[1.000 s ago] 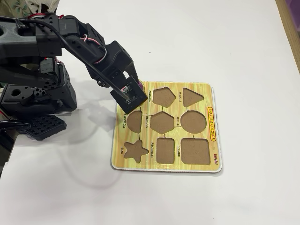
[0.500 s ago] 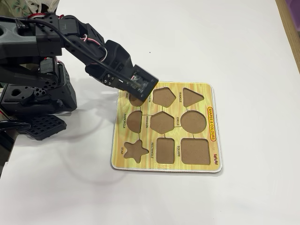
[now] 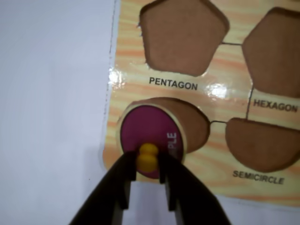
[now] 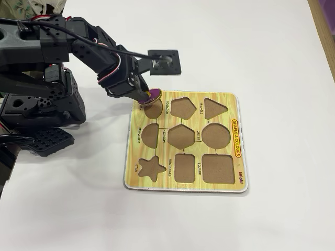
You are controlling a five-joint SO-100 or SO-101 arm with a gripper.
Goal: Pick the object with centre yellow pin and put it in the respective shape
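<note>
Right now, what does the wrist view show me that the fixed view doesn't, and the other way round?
The wrist view shows more closely the fingers pinching the yellow knob, the purple piece only partly over its oval hole, and readable labels such as PENTAGON.

Only the fixed view shows the whole board, the arm, the star hole and the empty square hole.

Both show the gripper holding the purple piece above the board's corner, not yet seated.

Puzzle board (image 3: 220,89): glossy printed wood-grain face, glare spots shown; cut-outs (image 3: 180,35) floored in matt brown fibreboard. Oval piece (image 3: 147,129): smooth purple face, glossy yellow knob (image 3: 148,157). Gripper (image 3: 146,176): matt black plastic. Table (image 4: 261,47): smooth matt white surface.
</note>
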